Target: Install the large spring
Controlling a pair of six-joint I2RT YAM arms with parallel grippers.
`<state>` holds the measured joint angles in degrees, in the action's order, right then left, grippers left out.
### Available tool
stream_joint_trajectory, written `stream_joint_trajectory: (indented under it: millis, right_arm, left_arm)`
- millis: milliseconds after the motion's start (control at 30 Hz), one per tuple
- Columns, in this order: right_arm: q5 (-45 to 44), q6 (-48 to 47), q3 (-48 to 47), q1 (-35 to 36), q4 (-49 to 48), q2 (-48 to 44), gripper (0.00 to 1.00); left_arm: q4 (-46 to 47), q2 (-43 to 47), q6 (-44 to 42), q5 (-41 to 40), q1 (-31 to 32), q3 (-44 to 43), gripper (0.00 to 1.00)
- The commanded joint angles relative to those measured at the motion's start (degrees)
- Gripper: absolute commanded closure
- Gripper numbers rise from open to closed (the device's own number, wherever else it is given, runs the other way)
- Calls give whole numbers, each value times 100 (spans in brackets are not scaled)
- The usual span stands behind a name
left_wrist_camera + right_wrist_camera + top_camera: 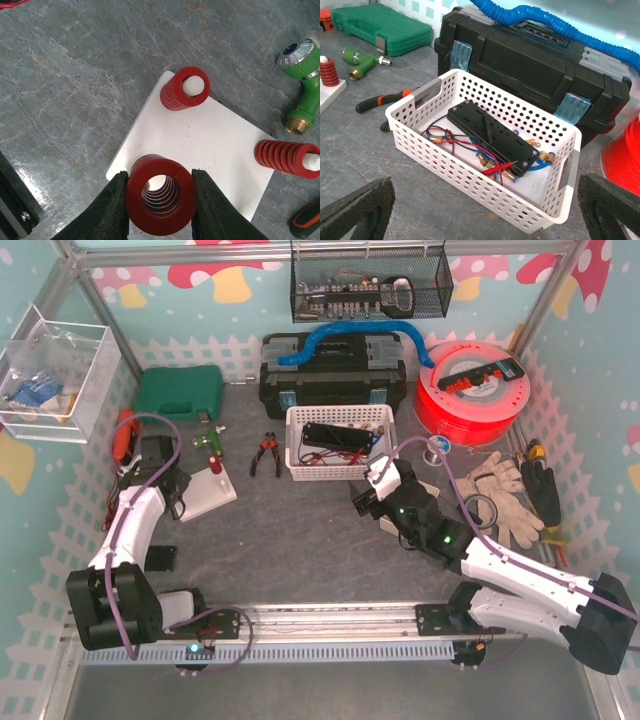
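On the grey marbled tabletop (75, 75), near its left edge, the left gripper (160, 200) clamps the large red spring (150, 217) just over the white peg plate (210, 140). Seating it comes next, I'd judge: lower squarely. The right gripper (485, 207) gapes wide.

The peg plate (210, 145) lies on the worktop (300, 530) at the left. Two springs (175, 92) (280, 156) sit over pegs at two of its corners. The large spring (159, 224) is between the left gripper's (160, 200) jaws, over a third corner. Behind the plate lies a hose nozzle (302, 75), with pliers (265, 453) to its right and a basket (470, 185) right of those. A toolbox (520, 65) stands behind the basket, and a corrugated hose (545, 15) lies on top of it.
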<state>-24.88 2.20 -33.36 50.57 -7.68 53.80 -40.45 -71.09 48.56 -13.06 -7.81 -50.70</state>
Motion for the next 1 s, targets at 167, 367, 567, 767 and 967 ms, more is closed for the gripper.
stream_joint_trajectory:
  millis: [167,367,567,767,967]
  right_arm:
    - [-80,-4,32,-47,49,-118,1]
    - [0,44,65,-56,-62,-46,1]
    - [61,22,36,-56,-157,40,1]
    - [21,140,91,-59,-160,-32,1]
    - [-72,79,155,-65,-158,-115,1]
  left_arm:
    - [-161,-1,-247,229,-18,114,100]
    - [-259,87,-403,149,-19,120,100]
    - [-278,98,-428,153,-21,136,100]
    - [-306,39,-452,127,-20,74,100]
    - [-411,34,-407,308,-23,210,100]
